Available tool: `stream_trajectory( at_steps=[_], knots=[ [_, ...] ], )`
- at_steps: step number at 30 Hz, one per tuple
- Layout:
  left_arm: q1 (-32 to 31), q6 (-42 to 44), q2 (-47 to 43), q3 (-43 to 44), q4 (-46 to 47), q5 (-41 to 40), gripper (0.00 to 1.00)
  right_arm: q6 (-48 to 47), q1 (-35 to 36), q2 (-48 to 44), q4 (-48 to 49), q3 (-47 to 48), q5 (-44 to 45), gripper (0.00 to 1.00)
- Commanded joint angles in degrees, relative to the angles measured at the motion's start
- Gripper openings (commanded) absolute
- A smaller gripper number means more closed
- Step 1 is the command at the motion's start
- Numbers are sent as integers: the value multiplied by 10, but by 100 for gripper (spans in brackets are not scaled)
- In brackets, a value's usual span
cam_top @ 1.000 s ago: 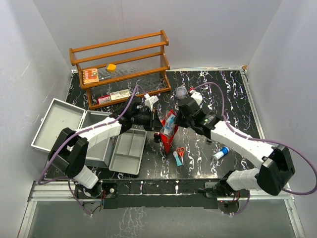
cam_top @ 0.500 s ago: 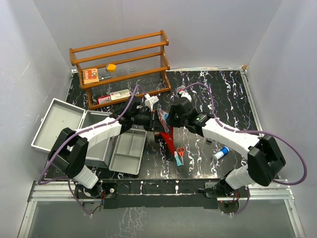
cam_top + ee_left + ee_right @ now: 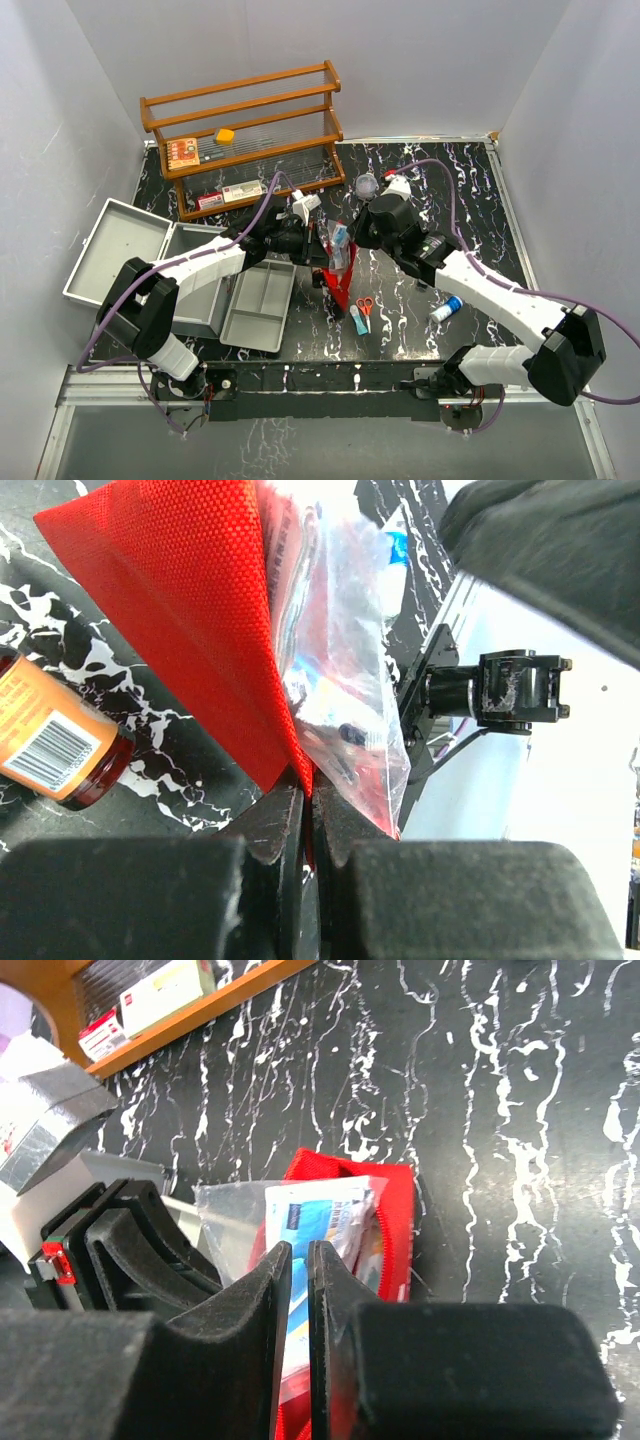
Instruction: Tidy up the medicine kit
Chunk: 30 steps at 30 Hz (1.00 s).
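With left tool [image 3: 306, 785], clamping red pouch [image 3: 190, 600] edge; with right tool [image 3: 298, 1260], sitting closed to a slit at clear bag [image 3: 230, 1210], hold unclear. Seeing medicine kit [image 3: 195, 300] lying left on worktop [image 3: 450, 200], long axis near-to-far, lid [image 3: 115, 245] facing left.

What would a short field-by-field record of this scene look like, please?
left gripper: shut on the edge of the red pouch
right gripper: shut on the clear plastic bag at the pouch mouth
medicine kit: lid open, grey tray beside it, compartments bare
loose on table: scissors, blue-capped tube
wooden rack: small boxes on shelves
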Motion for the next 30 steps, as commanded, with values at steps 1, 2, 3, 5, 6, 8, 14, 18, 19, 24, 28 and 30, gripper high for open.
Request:
stream_trajectory(
  at_steps=[1,2,3,5,6,8,14,18,19,24,28,30],
  knots=[
    [-4,38,-13,14,-30,-20,0,-18,-1,-6,-17,1,51,12],
    [-3,42,-15,12,-32,-25,0,-18,-1,-3,-18,1,52,12],
    [-3,47,-19,10,-32,-27,0,-17,-2,1,-17,2,54,12],
    [-3,57,-21,6,-36,-26,0,-20,-3,12,-15,9,58,13],
    [-3,64,-21,6,-42,-25,0,-25,-4,19,-11,18,58,15],
    [-3,76,-24,5,-50,-18,0,-46,-7,41,-7,44,49,18],
    [-5,101,-39,-1,-53,-8,0,-68,-10,100,-23,96,33,17],
    [-6,97,-41,-6,-41,-8,0,-56,-10,104,-30,81,-27,15],
    [-7,95,-42,-9,-34,-5,0,-54,-10,102,-24,71,-41,15],
    [-9,95,-46,-15,-12,17,0,-66,-10,98,-8,46,-83,14],
    [-9,94,-49,-16,-7,18,0,-67,-10,96,-5,36,-104,14],
    [-9,95,-49,-13,-11,14,0,-61,-10,91,-5,24,-106,14]
  ],
)
